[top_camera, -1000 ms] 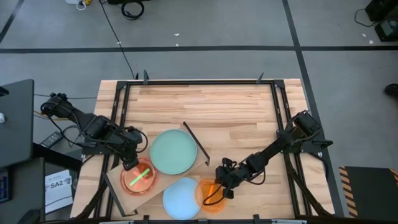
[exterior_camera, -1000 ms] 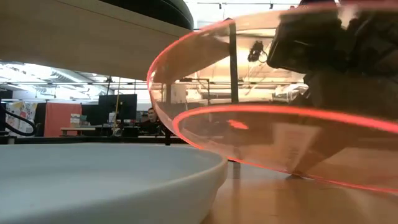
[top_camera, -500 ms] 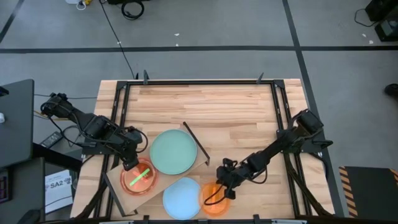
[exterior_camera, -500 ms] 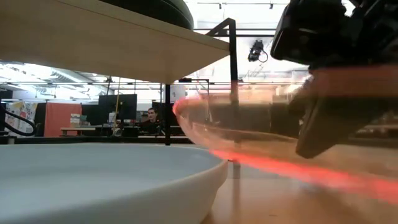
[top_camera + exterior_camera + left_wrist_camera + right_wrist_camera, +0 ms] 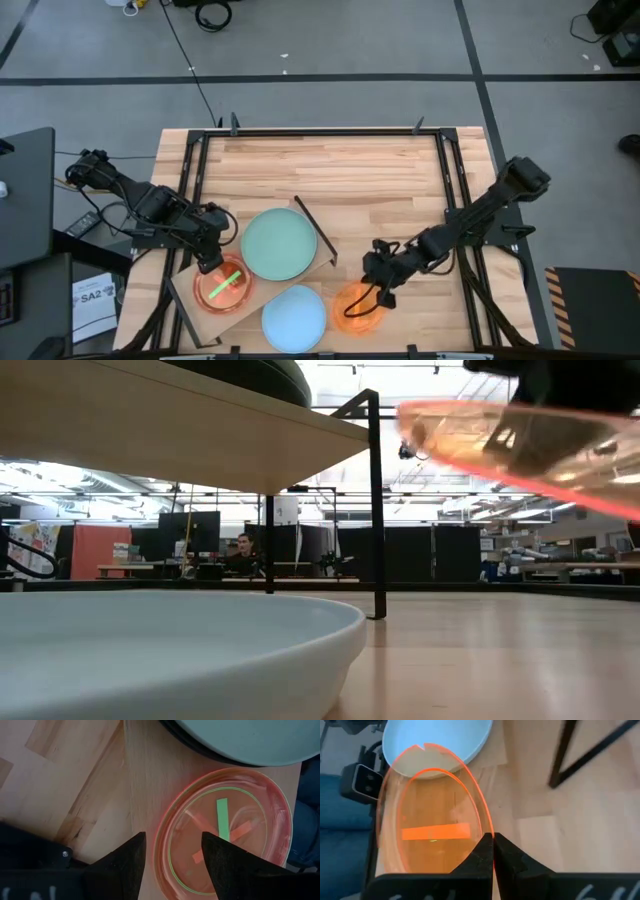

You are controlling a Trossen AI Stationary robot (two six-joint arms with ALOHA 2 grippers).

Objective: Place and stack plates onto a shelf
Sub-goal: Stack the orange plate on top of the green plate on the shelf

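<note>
A translucent orange plate (image 5: 356, 309) hangs above the table's near edge, with my right gripper (image 5: 379, 292) shut on it. In the low view the orange plate (image 5: 520, 438) floats high and tilted. A light-blue plate (image 5: 294, 318) lies flat on the table to its left. On the pale wooden shelf (image 5: 185, 292) a mint-green plate (image 5: 279, 243) rests on a black one. Beside them lies a pink plate (image 5: 227, 837) with a neon-green ring showing through it. My left gripper (image 5: 172, 837) hovers open over the pink plate's rim. My right gripper pinches the orange plate's rim (image 5: 485, 831) between its two fingers, at the edge toward the table's far right. The fingers slant down from the right side. The plate is lifted clear of the table and tilted, reaching out beyond the fingers.
The shelf's thin black bar frame (image 5: 314, 230) stands at the board's right end, next to the mint-green plate. The tabletop's black rails (image 5: 448, 190) run along its left and right sides. Bare slatted wood (image 5: 340, 175) spreads across the far half.
My right gripper has risen and gone toward the table's right edge, carrying the orange plate. The plate, earlier low beside the light-blue plate with one edge raised, now hangs clear above the table.
</note>
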